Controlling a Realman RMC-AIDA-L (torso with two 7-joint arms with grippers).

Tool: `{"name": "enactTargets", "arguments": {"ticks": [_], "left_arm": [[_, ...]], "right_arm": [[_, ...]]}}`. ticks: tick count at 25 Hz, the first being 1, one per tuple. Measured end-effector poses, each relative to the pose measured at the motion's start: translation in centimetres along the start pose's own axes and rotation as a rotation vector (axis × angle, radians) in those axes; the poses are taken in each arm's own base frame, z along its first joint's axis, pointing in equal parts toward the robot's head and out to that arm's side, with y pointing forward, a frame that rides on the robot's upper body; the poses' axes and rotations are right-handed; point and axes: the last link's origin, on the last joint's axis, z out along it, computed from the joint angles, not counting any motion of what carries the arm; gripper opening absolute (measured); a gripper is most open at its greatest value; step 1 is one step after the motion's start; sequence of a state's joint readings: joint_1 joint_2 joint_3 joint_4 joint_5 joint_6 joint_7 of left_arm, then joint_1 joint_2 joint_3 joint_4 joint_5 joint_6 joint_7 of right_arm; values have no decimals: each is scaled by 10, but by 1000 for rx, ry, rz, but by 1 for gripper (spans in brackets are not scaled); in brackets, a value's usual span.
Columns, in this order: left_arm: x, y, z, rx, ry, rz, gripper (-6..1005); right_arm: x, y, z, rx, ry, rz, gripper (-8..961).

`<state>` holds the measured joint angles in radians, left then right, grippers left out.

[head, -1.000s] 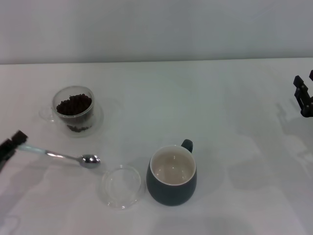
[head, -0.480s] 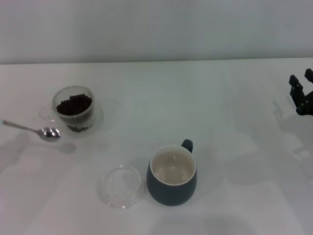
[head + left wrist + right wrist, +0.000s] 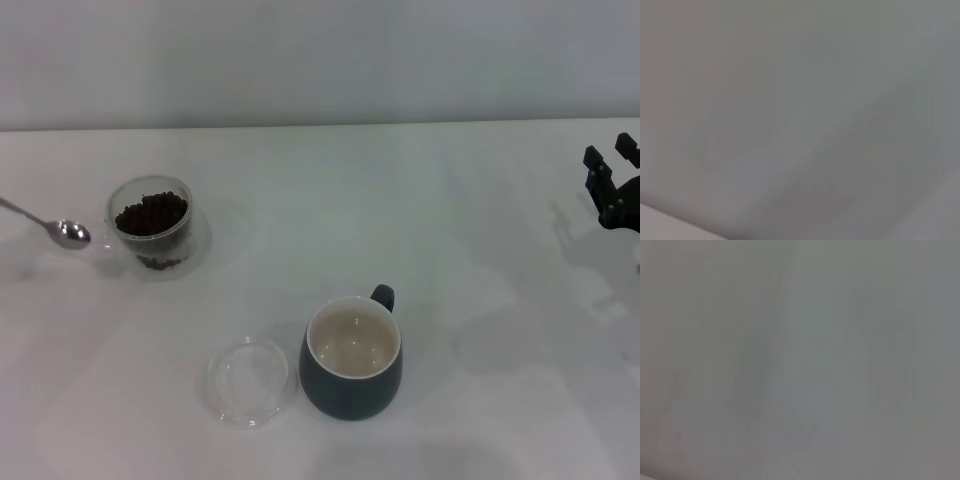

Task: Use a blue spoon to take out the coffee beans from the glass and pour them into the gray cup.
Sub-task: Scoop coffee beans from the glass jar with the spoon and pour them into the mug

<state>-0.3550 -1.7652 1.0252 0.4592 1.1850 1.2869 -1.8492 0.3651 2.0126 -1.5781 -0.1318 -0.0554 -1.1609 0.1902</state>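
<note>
We see blue spoon [image 3: 48, 226] at left edge of frame, bowl just beside glass [image 3: 151, 226] holding coffee beans [image 3: 151, 214], left end effector out of frame. Gray cup [image 3: 351, 357] lower centre on bench [image 3: 450, 250], clear lid [image 3: 247, 380] beside it. Right end effector [image 3: 612, 160] at right edge, fingers spread. No writing legible.
</note>
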Motion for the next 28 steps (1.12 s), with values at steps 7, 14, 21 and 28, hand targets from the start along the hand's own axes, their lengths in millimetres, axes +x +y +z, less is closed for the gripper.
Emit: {"name": "enactTargets", "arguments": {"ticks": [7, 14, 21, 28], "left_arm": [[21, 10, 34, 2, -104, 68, 136], [33, 22, 60, 8, -189, 66, 136], [37, 25, 75, 73, -260, 127, 136], [36, 30, 91, 87, -286, 178, 136]], "right_arm": [[0, 1, 0, -7, 0, 2, 387], [2, 2, 3, -7, 21, 4, 387], [3, 4, 4, -8, 28, 7, 386], [7, 4, 6, -4, 59, 2, 386]]}}
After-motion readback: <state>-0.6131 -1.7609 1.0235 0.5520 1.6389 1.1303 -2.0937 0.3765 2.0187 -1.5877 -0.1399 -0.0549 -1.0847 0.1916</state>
